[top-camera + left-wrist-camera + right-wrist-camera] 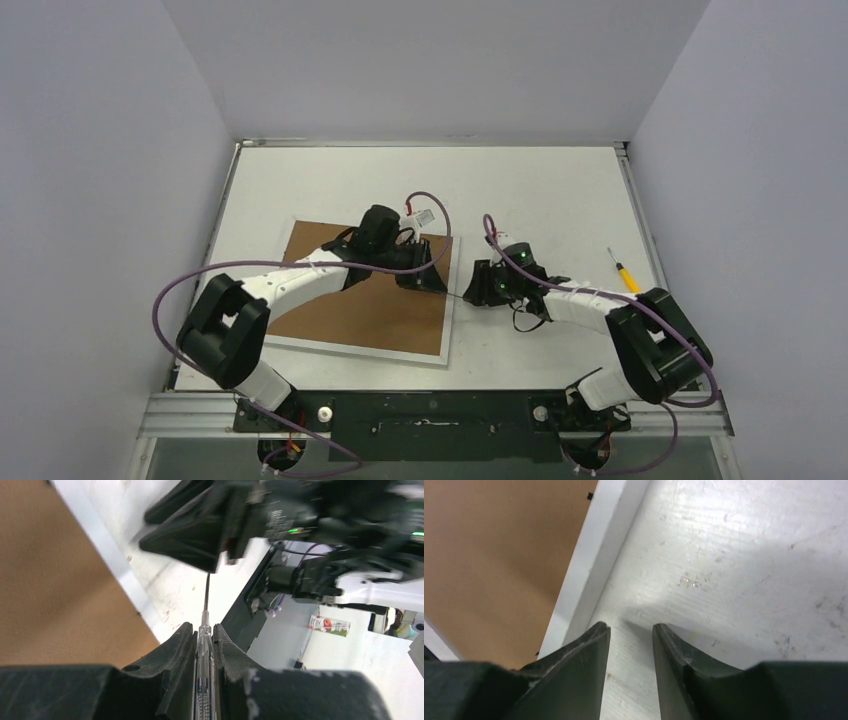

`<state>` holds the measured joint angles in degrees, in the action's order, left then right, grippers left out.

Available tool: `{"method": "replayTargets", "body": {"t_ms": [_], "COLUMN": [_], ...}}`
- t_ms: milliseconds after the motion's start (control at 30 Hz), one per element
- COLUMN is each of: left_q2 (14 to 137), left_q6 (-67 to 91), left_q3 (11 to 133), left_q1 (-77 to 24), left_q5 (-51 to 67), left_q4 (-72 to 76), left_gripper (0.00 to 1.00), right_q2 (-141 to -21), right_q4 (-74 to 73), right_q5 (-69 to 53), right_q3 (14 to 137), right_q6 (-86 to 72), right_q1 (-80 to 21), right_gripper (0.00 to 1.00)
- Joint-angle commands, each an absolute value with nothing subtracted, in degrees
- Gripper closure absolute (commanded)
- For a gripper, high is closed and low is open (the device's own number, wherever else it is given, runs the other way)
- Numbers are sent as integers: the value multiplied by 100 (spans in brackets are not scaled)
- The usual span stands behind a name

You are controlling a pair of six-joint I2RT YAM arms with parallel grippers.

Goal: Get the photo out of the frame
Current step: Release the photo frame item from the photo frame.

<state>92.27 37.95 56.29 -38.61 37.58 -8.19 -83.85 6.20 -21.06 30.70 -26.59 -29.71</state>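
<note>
The frame (370, 310) lies face down on the table, its brown fibreboard back up inside a narrow white border. The photo is hidden. My left gripper (425, 270) is over the frame's right edge, shut on a clear-handled screwdriver (205, 645) whose thin metal shaft points toward my right gripper. In the left wrist view the frame's back (55, 580) lies to the left. My right gripper (478, 285) is open and empty, low over the table just right of the frame's white border (594, 555).
A yellow-handled screwdriver (624, 272) lies on the table at the right, near the right arm. The white table (540, 190) is walled at the back and on both sides. Purple cables loop over both arms.
</note>
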Motion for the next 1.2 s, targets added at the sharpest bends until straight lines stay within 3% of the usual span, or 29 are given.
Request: {"method": "replayTargets", "body": {"t_ms": [0,100,200,433,600,700,900,1167], "left_q2": [8295,8301,8349,8284,8484,8815,9649,10805], "left_q6": [3925,3780,3731,3844,3998,3980,4006,4231], "left_q3": [5418,5409,5259,5001,5079,5406,6169,6880], "left_q1": [-3666,-3665,-3687,-3656,-3446,-3282,-2886,-2438], "left_q5": [3669,3720,3778,3607,3188,3058,3381,3937], "left_q4": [552,313,382,553,273,-318,-1101,-1593], "left_gripper": [100,100,100,100,100,100,100,100], "right_q2": [-8281,-7237,-6573,-6085,-6442,-6903,-8131,-9472], "right_q4": [362,184,-275,-617,-365,202,1442,2097], "right_q5": [-2194,-1935,-1693,-1465,-1373,-1666,-2849,-3484], "right_q3": [2786,2934,3385,3851,3861,3788,3815,4214], "right_q6": [-2637,-2701,-2532,-2158,-2424,-2607,-3209,-3474], "right_q1": [-2932,-2873,-2814,-2768,-2761,-2698,-2192,-2123], "right_gripper": [63,66,59,50,40,39,47,55]}}
